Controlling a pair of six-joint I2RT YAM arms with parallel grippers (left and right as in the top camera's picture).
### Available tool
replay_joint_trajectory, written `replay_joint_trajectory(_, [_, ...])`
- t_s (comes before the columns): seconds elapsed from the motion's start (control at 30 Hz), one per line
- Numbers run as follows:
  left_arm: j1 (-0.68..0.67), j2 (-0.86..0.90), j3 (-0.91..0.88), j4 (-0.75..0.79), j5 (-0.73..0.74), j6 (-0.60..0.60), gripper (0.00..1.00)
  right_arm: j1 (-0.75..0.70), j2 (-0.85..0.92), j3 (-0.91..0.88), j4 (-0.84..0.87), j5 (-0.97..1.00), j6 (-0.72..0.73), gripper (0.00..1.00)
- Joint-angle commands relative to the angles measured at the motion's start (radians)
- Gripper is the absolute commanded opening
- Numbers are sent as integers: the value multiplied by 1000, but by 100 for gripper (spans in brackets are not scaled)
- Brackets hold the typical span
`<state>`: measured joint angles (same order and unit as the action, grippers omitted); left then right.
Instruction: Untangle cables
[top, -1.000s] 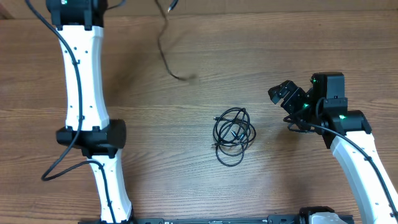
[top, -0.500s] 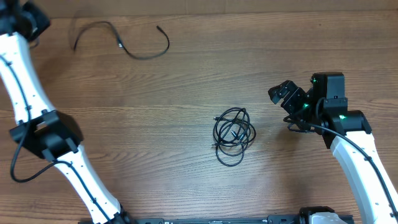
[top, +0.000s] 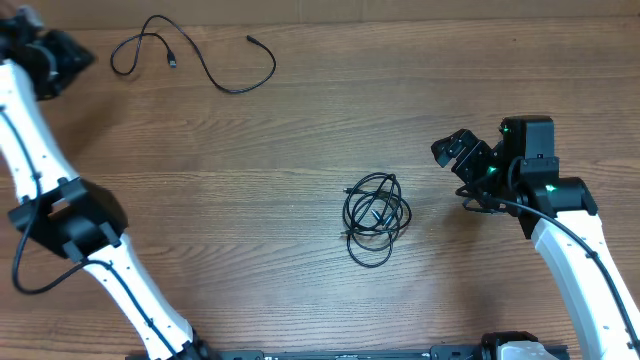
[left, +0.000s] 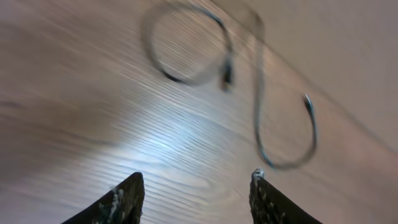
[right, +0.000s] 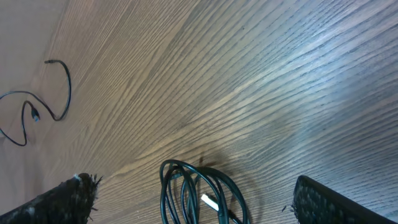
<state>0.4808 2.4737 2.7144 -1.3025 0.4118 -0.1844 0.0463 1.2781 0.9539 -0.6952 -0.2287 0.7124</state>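
The left tool (left: 194, 182) has just let go and is open, so one cable (top: 200, 62) lies free on the worktop (top: 300, 130); the right tool (top: 458, 152) waits open by the tangle (top: 376, 218)

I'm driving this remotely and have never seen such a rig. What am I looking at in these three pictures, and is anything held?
Two white robot arms work at a wooden table. The wide picture looks down from above; the other two come from cameras on each wrist, showing that arm's dark fingers at the bottom. One loose cable lies at the far left near the left gripper; a coiled bundle lies mid-table near the right gripper. Both grippers are open and hold nothing.
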Motion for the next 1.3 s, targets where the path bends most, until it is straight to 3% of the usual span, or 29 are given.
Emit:
replay_joint_trajectory(0.0, [-113,7,-53,-7,35,84,58,-3,-8,15,5,3,-7,100])
replay_joint_trajectory(0.1, [-187,7,-71,-26,10,120,61,-3,-8,15,5,3,-7,100])
replay_joint_trajectory(0.17, [-225,2,-66,-42,-5,129,70,-3,-8,15,5,3,-7,100])
replay_joint_trajectory(0.47, [-316,-92,22,-159,53,-7,71,-3,-8,15,5,3,-7,100])
replay_joint_trajectory(0.5, [-325,-102,21,-166,62,-16,74,-3,-8,15,5,3,-7,100])
replay_joint_trajectory(0.57, [-343,-111,21,-191,69,-37,100,-3,-8,15,5,3,-7,100])
replay_joint_trajectory(0.9, [-477,-109,16,-265,42,-38,100,-3,-8,15,5,3,-7,100])
replay_joint_trajectory(1.27, [-626,-106,-41,-250,-408,-32,100,-3,-8,15,5,3,-7,100])
